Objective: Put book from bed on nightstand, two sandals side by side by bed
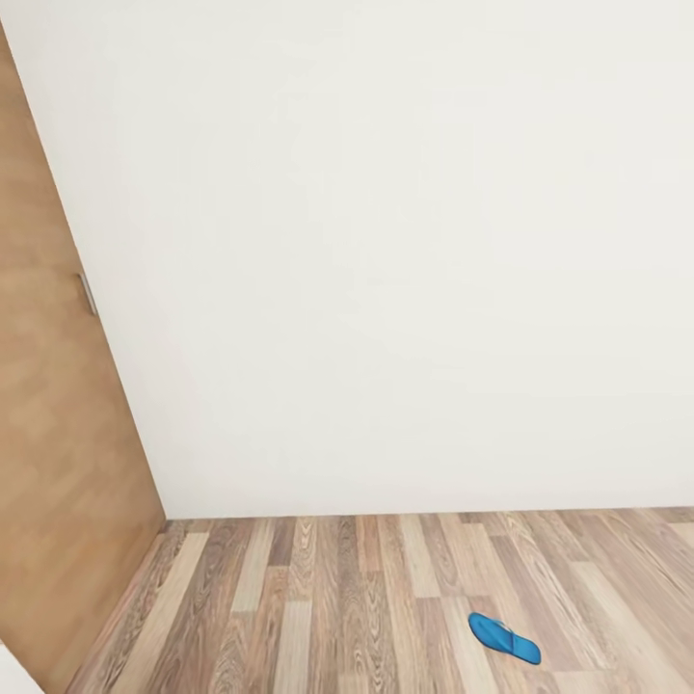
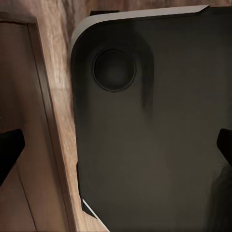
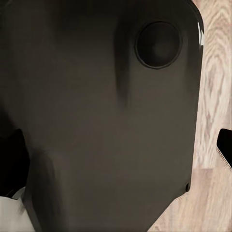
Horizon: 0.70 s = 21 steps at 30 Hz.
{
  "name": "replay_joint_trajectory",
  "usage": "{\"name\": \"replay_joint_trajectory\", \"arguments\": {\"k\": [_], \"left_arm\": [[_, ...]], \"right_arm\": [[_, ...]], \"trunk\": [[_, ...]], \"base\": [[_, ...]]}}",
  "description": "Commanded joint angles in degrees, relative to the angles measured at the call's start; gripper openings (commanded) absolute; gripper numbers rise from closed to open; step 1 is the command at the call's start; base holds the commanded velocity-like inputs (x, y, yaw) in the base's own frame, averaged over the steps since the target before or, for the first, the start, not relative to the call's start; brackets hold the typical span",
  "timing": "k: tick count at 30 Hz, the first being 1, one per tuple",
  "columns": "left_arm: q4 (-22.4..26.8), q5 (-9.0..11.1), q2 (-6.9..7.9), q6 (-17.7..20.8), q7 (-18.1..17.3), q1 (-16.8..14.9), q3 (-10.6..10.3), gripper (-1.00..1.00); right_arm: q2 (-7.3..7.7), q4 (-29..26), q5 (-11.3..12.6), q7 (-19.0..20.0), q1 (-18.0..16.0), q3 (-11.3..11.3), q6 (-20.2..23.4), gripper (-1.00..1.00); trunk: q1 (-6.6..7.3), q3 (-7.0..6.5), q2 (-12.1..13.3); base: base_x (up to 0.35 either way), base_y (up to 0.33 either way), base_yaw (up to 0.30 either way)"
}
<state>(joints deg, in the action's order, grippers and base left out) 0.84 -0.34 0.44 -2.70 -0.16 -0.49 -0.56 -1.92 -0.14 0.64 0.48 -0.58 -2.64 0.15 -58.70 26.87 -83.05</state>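
Observation:
One blue sandal (image 1: 504,638) lies flat on the light wood-plank floor (image 1: 337,598), near the lower right of the head view and a short way out from the white wall. My left gripper (image 2: 116,147) is open, its dark fingertips (image 2: 9,152) spread wide over the robot's dark base panel (image 2: 145,121). My right gripper (image 3: 118,152) is open too, with its fingertips (image 3: 224,147) far apart above the same dark body and nothing between them. The book, the bed and the nightstand are out of view.
A plain white wall (image 1: 405,251) stands straight ahead and meets the floor in a corner. A brown wooden door (image 1: 58,434) with a small metal handle (image 1: 87,294) runs along the left side.

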Motion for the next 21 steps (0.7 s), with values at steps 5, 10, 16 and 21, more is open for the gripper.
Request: {"name": "replay_joint_trajectory", "arguments": {"k": [5, 10, 16, 21], "left_arm": [[-0.1, 0.0, 0.05, -0.2, 0.0, 0.0, -0.1, 1.0], [-0.1, 0.0, 0.07, -0.2, 0.0, 0.0, -0.1, 1.0], [-0.1, 0.0, 0.08, -0.2, 0.0, 0.0, -0.1, 1.0], [-0.1, -0.1, 0.08, -0.2, 0.0, 0.0, -0.1, 1.0]], "right_arm": [[-0.01, 0.0, 0.1, 0.0, 0.0, -0.3, 0.0, 1.0], [-0.01, 0.0, 0.1, 0.0, 0.0, -0.3, 0.0, 1.0], [-0.01, 0.0, 0.1, 0.0, 0.0, -0.3, 0.0, 1.0], [-0.24, 0.0, 0.1, 0.0, 0.0, -0.3, 0.0, 1.0]], "trunk": [[-0.03, 0.06, 0.0], [-0.03, 0.06, 0.0], [-0.03, 0.06, 0.0], [-0.03, 0.06, 0.0]], "base": [[0.319, 0.011, 0.0], [0.319, 0.003, 0.0], [0.319, 0.001, 0.0], [0.319, 0.0, 0.0]]}}
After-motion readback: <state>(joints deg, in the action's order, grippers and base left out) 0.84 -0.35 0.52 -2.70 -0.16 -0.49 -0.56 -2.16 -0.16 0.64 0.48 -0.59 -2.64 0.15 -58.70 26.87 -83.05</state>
